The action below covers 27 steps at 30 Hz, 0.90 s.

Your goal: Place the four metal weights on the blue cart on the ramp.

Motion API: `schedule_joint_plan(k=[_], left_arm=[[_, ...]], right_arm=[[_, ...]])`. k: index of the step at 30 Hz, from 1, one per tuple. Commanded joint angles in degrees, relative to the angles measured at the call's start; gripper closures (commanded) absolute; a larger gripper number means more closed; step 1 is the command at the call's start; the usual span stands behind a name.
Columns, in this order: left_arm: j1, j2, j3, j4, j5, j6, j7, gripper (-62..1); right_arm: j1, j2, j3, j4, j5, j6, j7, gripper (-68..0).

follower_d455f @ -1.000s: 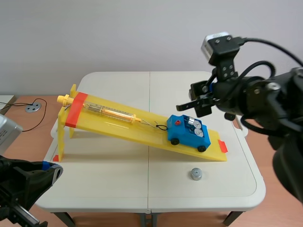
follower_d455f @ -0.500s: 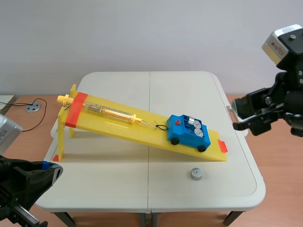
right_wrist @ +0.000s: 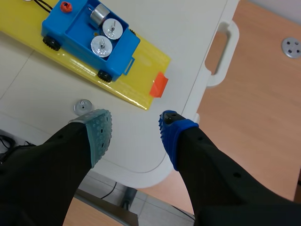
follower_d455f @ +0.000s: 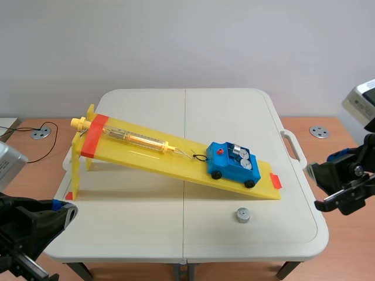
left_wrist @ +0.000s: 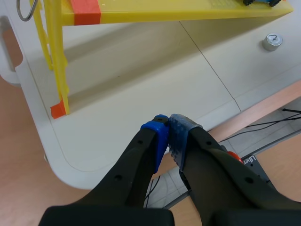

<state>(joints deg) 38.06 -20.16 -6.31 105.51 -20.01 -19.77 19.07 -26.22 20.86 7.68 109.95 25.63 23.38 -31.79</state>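
A yellow ramp [follower_d455f: 146, 155] was seen standing on the white bench [follower_d455f: 146, 228], its high end toward the robot's left and its low end resting on the bench toward the right. The blue cart [follower_d455f: 231, 170] was parked on the ramp's lower part, just above a strip of orange tape [right_wrist: 159, 84]. Three metal weights [right_wrist: 101, 45] were carried in the cart's tray, two upright and one lying on its side. A fourth weight [follower_d455f: 242, 215] was left on the bench, just in front of the ramp's low end and apart from the cart. A long yellow spring scale was laid along the upper part of the ramp, and a thin cord [follower_d455f: 190, 154] was run from it to the cart. The right gripper [right_wrist: 134, 127] was held above the bench's right front corner with its fingers partly open and nothing between them. The left gripper [left_wrist: 169, 127] was kept low at the bench's left front edge, its pads pressed together on nothing.
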Motion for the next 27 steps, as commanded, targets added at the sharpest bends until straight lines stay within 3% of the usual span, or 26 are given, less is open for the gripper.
schedule_joint_plan(k=[1,11,20,27], left_arm=[[-2.05,0.48,-0.46,3.91,-4.26,-2.05,-5.49,-3.1],[-2.05,0.48,-0.46,3.91,-4.26,-2.05,-5.49,-3.1],[-2.05,0.48,-0.46,3.91,-4.26,-2.05,-5.49,-3.1],[-2.05,0.48,-0.46,3.91,-4.26,-2.05,-5.49,-3.1]], right_arm=[[4.07,-0.15,-1.64,-0.92,-0.04,0.68,9.07,-24.8],[10.01,-6.73,-8.81,-12.55,-8.02,0.17,15.04,-24.8],[14.14,-10.97,-13.0,-19.08,-14.67,-3.58,19.56,-24.8],[16.81,-12.0,-17.2,-23.85,-18.05,-7.82,21.77,-24.8]])
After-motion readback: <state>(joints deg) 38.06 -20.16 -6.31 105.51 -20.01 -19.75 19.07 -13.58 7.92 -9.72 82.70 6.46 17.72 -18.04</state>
